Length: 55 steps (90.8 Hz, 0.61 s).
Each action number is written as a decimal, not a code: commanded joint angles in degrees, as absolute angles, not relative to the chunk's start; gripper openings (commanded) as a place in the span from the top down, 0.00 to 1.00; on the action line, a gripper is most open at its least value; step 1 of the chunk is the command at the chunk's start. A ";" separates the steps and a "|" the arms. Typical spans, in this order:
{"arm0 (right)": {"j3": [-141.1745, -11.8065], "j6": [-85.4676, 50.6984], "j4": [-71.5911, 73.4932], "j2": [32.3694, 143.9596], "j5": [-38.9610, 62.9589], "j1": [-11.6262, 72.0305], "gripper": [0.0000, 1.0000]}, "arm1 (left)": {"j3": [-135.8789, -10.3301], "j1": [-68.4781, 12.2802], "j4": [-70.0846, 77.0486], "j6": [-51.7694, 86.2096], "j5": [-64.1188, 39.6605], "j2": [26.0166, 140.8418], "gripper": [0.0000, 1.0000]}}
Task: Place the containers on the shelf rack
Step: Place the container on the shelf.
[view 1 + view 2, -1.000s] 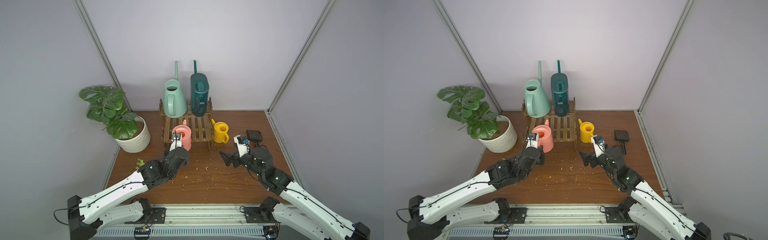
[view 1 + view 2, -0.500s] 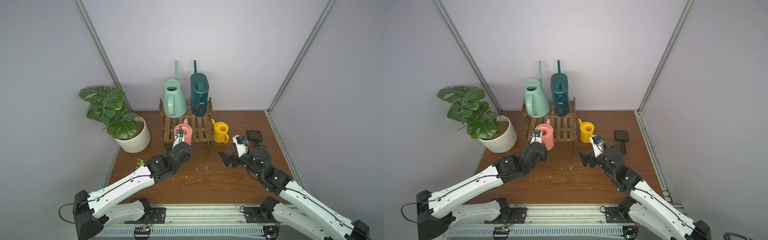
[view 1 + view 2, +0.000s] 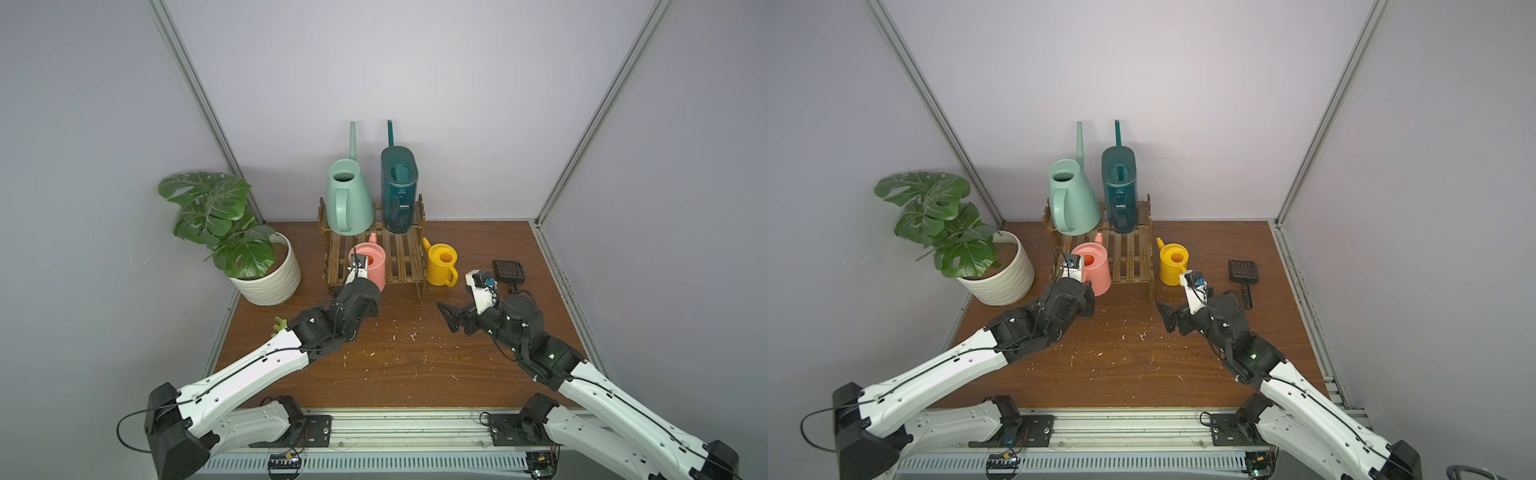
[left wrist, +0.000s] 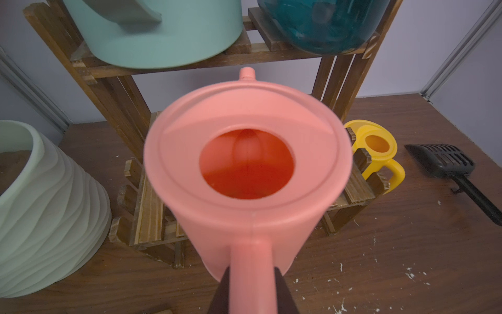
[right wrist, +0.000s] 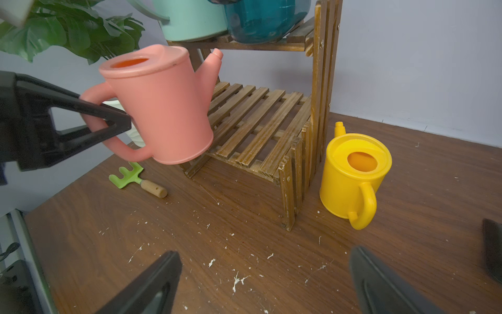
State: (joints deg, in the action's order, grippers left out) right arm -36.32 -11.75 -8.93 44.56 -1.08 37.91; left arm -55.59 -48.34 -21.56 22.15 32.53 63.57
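Small pink can (image 5: 163, 108) — roughly upright, lifted off the table (image 5: 108, 231), base at the front left corner of the shelf rack's (image 5: 258, 119) lower tier, handle clamped between the left gripper's (image 4: 251, 288) jaws. Upper tier holds the mint-green can (image 3: 347, 199) and dark-teal can (image 3: 399, 195) side by side; the small yellow can (image 3: 441, 266) stands on the table just beside the rack's right legs. Right gripper (image 3: 451, 319) — jaws wide apart, empty, near the yellow can; white ribbed plant pot (image 3: 270, 278) left of the rack, green hand rake (image 5: 127, 174) and black scoop (image 3: 508, 270) lying on the table.
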 commanded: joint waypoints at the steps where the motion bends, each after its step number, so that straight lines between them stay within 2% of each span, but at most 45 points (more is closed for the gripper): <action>1: -36.80 -11.18 -8.03 44.28 -1.59 38.15 0.01 | -54.86 -46.06 -17.66 20.64 30.49 63.79 0.90; 55: -37.27 -10.33 -8.29 44.86 -1.89 38.16 0.01 | -54.94 -42.19 -13.55 18.10 26.38 67.21 0.90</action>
State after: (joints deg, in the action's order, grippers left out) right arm -36.32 -11.07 -8.95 45.04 -1.13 37.91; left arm -54.68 -43.42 -16.08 19.38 27.53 66.54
